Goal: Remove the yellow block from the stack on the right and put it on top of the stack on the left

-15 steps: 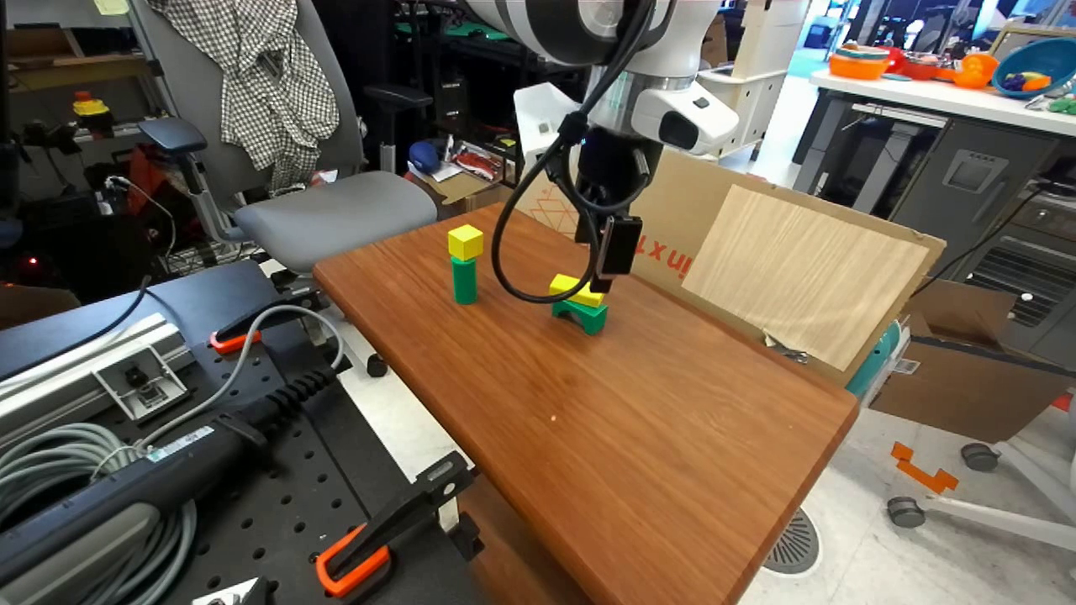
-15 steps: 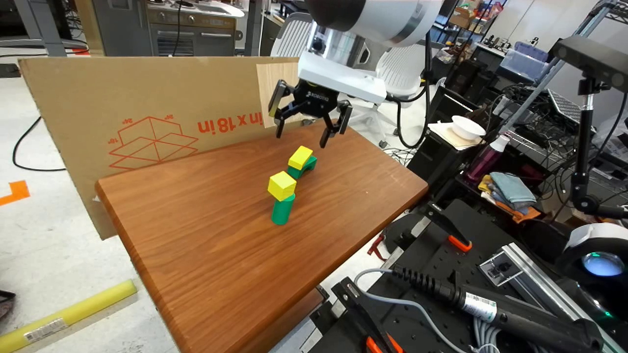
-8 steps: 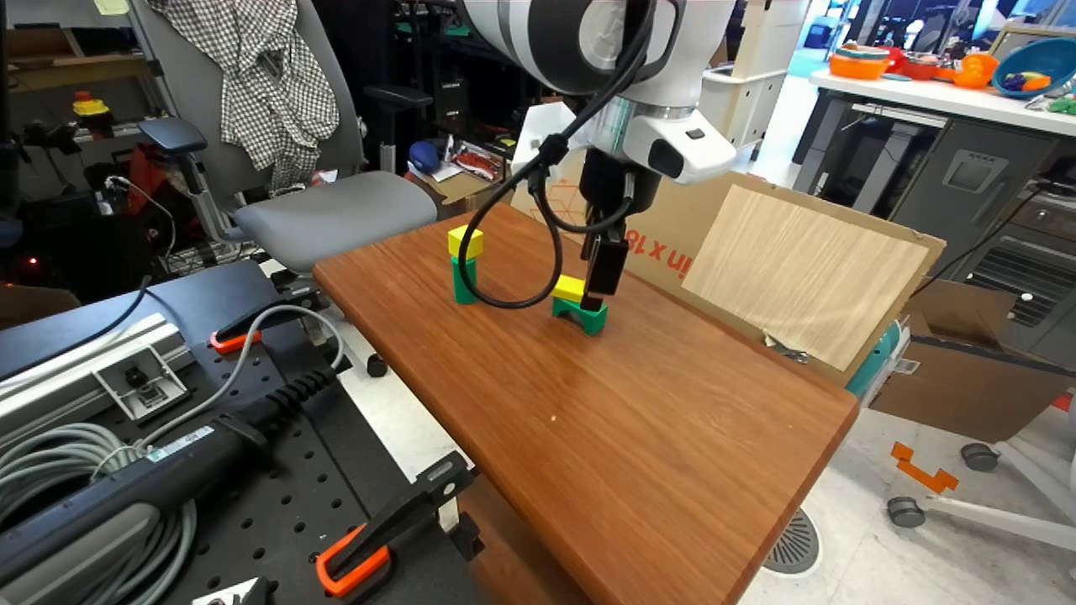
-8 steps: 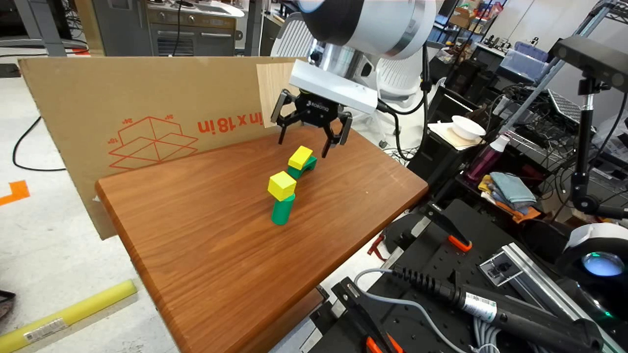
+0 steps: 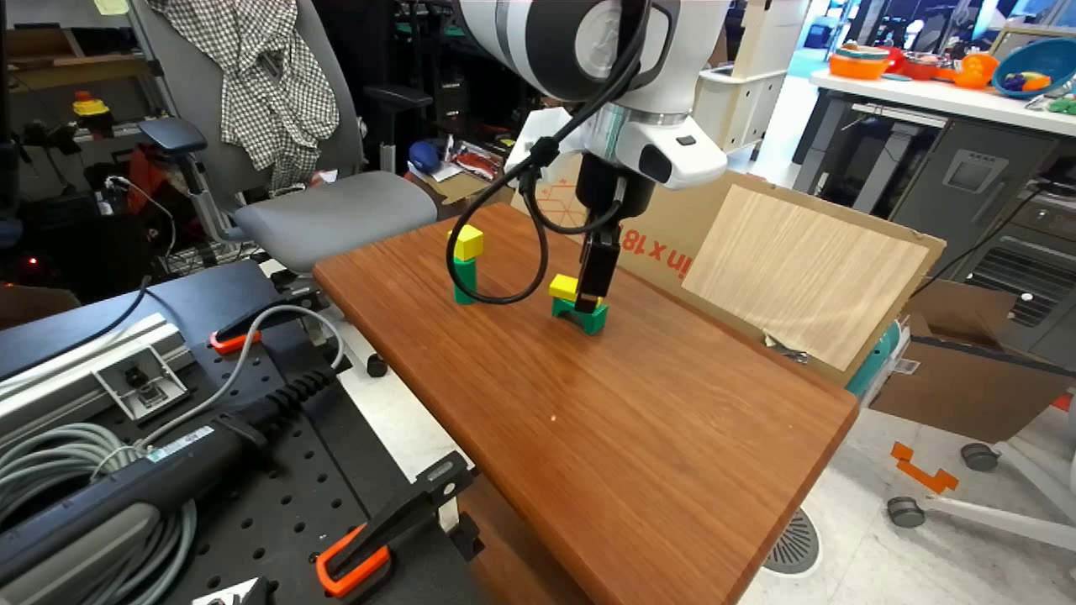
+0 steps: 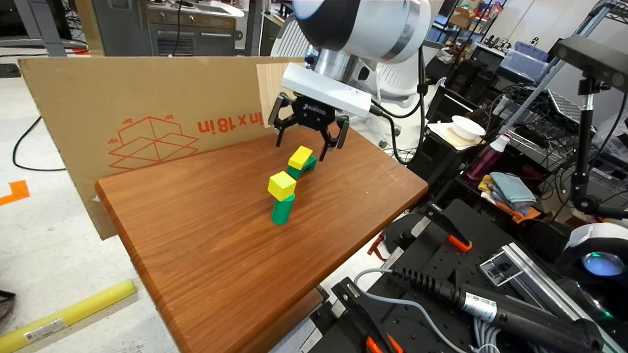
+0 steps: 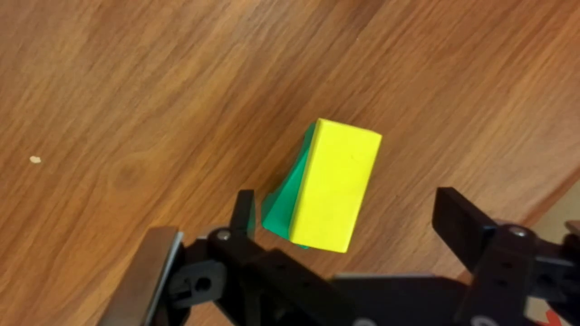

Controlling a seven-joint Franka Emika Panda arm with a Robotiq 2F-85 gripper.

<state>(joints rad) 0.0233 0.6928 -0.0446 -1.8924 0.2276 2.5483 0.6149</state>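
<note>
Wrist view shows the claw [image 7: 346, 194] spread wide w/ nothing in it; why?
— Prob so it fits round the yellow block [image 7: 335, 185]; that sits crooked on the green arch [image 7: 285, 206]; it should go on the tall stack [image 6: 282, 196] nxt
</note>
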